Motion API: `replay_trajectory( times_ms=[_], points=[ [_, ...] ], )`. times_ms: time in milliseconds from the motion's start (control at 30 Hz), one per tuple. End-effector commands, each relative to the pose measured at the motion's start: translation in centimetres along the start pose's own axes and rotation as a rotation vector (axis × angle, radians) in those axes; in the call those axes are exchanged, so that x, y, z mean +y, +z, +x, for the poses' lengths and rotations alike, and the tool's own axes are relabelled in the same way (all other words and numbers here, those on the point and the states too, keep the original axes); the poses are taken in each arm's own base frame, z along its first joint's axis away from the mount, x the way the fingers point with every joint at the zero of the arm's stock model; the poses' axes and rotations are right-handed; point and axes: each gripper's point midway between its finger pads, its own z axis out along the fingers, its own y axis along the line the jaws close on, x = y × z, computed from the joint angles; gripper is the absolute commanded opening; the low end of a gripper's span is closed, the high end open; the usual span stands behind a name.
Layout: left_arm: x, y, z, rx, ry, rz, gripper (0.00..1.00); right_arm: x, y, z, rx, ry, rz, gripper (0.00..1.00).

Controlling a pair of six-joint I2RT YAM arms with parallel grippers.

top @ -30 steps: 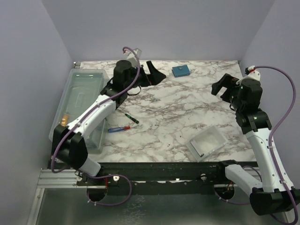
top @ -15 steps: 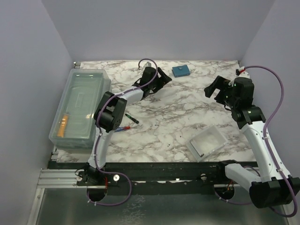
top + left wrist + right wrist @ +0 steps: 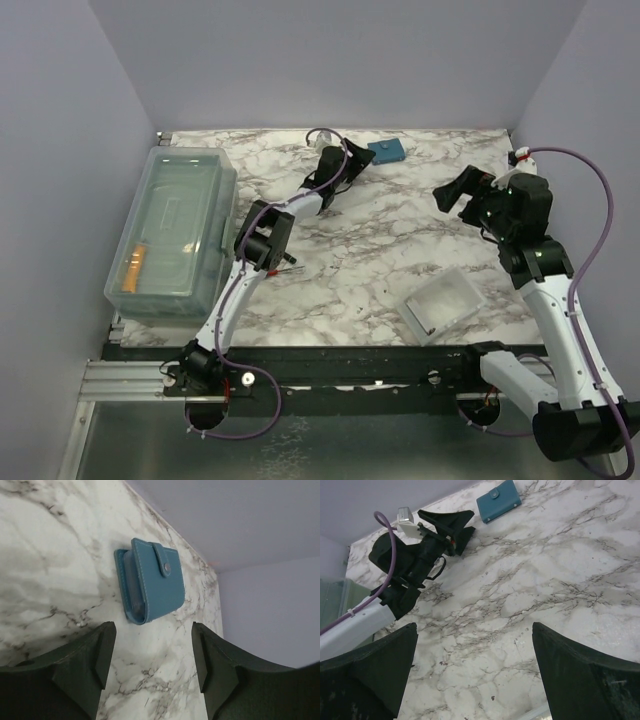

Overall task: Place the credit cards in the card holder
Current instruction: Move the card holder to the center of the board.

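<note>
The card holder [image 3: 385,151], a small teal-blue wallet snapped closed with its tab, lies flat near the table's back edge. In the left wrist view the card holder [image 3: 152,580] sits just ahead of my left gripper [image 3: 151,645], which is open and not touching it. From above, my left gripper [image 3: 360,160] reaches in from the holder's left. My right gripper [image 3: 452,192] hovers open and empty over the right side of the table, and in its own view the right gripper [image 3: 475,645] frames bare marble. A golden-orange piece lies inside the clear bin.
A large clear plastic bin [image 3: 170,200] stands along the left edge. A shallow white tray [image 3: 443,303] lies at the front right. A dark-handled tool [image 3: 288,256] and a red-and-blue screwdriver [image 3: 272,274] lie partly under my left arm. Walls close off the back and both sides.
My left arm has stretched out from beside the bin along the back of the table, bringing its gripper up to the card holder. My right gripper has shifted slightly left.
</note>
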Motion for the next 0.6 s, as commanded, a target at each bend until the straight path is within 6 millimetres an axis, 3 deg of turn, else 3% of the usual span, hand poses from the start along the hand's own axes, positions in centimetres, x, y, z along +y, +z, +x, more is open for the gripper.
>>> replay_trajectory(
  times_ms=[0, 100, 300, 467, 567],
  points=[
    [-0.1, 2.6, 0.2, -0.084, 0.003, 0.066, 0.65, 0.2, 0.2, 0.0, 0.009, 0.016, -0.008, 1.0],
    [0.4, 3.6, 0.0, -0.125, -0.03, 0.079, 0.61, 0.5, 0.3, 0.1, 0.03, 0.031, -0.017, 1.0],
    [2.0, 4.3, 0.8, -0.16, -0.03, 0.056, 0.43, 1.4, 0.5, 0.6, 0.077, 0.053, -0.053, 1.0],
    [1.9, 4.3, 1.3, -0.158, 0.048, 0.055, 0.27, 1.4, 0.7, 1.1, 0.114, 0.072, -0.046, 1.0],
    [1.8, 4.3, 1.4, -0.153, 0.07, 0.056, 0.24, 1.5, 0.8, 1.4, 0.131, 0.087, -0.047, 1.0]
  ],
)
